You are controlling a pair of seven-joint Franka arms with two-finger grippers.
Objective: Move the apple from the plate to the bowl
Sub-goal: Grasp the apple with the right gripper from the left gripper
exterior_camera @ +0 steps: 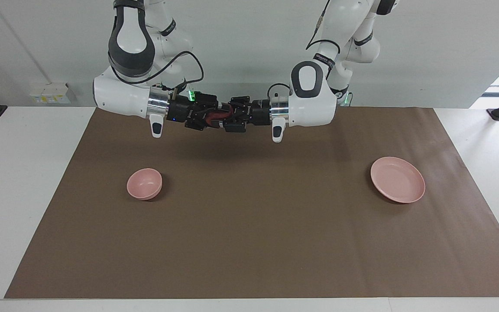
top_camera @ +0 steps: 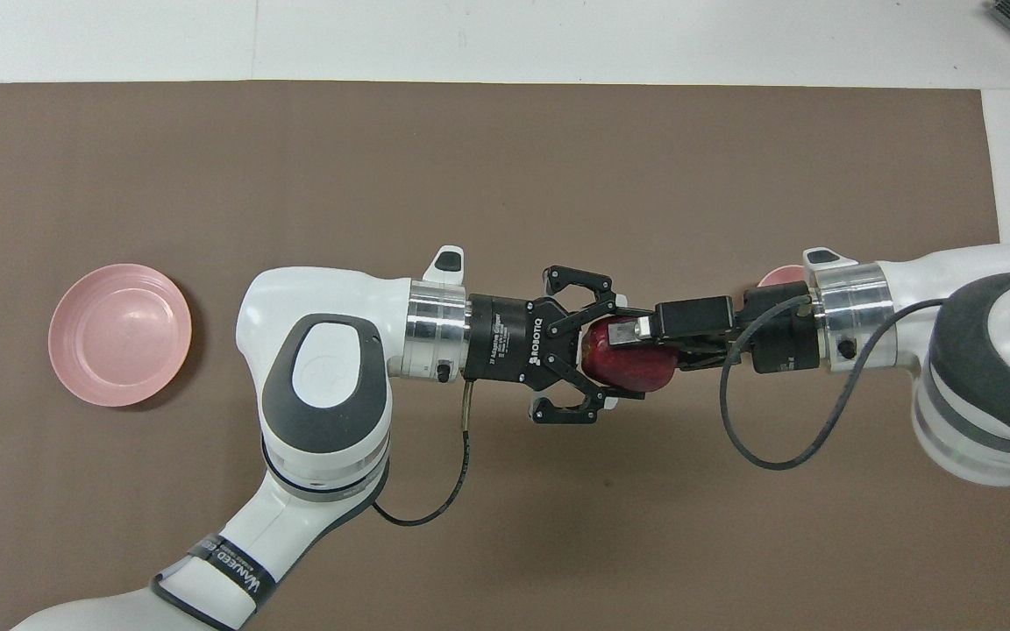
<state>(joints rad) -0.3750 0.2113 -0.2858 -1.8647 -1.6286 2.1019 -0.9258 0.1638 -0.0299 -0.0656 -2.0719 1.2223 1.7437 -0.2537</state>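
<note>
Here the apple point(top_camera: 638, 370) is up in the air, over the brown mat point(exterior_camera: 249, 242) that covers most of the white table point(exterior_camera: 15, 195). It hangs over the stretch of mat between the plate point(exterior_camera: 397, 179) and the bowl point(exterior_camera: 144, 183), clear of both.

The left gripper point(top_camera: 623, 354) reaches in level from the plate's end of the table, and its two black fingers point(top_camera: 597, 289) are clamped on the apple's sides, so this claw is the one holding the fruit. The right gripper point(top_camera: 612, 333) comes in level from the bowl's end and meets it head-on, pushed in around the same apple. From overhead it is seen edge-on and lies across the top of the fruit. Whether it has taken a grip I cannot tell. In the facing view the two grippers overlap, and only a curved strip of dark red shows between the black parts.

The plate sits on the mat toward the left arm's end of the table, near the mat's short edge. The bowl stands on the mat toward the right arm's end. From overhead it is mostly covered by the right arm's wrist.
</note>
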